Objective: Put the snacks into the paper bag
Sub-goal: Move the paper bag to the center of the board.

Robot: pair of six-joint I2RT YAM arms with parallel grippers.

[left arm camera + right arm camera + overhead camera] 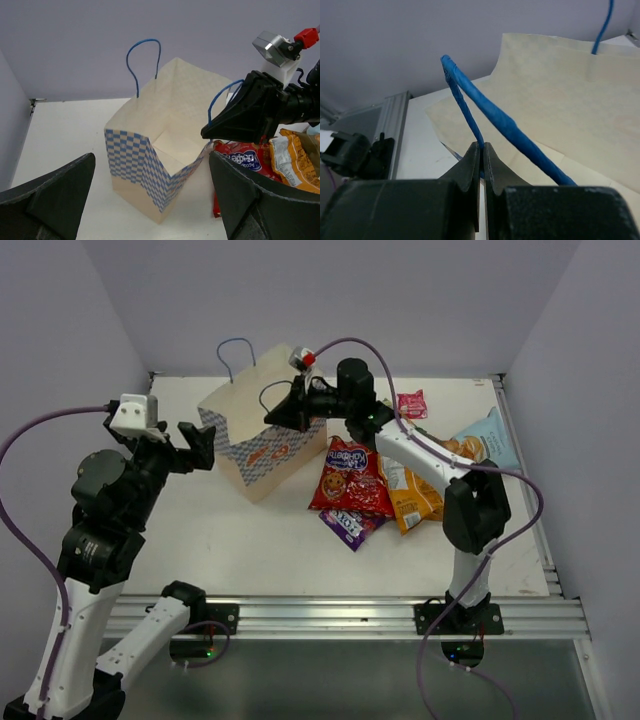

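The paper bag (262,445) stands upright at the back-left of the table (250,540), mouth open, nothing visible inside in the left wrist view. The right gripper (481,150) has its fingers pinched nearly together on the bag's near blue cord handle (485,112); the left gripper (150,200) hangs just left of the bag w/ fingers spread wide, holding nothing. The bag looks light, thin-walled and creased, so prob. tips or folds if tugged hard; the cord is a fair hold for keeping the mouth open, not for lifting. The snacks lie in a loose pile right of the bag: red cookie bag (350,478), orange chip bag (412,495), purple pack (350,525), light-blue bag (490,440), small pink pack (412,403). All look like crinkly foil, puffy, light, likely slippery, so best pinched at a flat sealed edge, not the air-filled middle.
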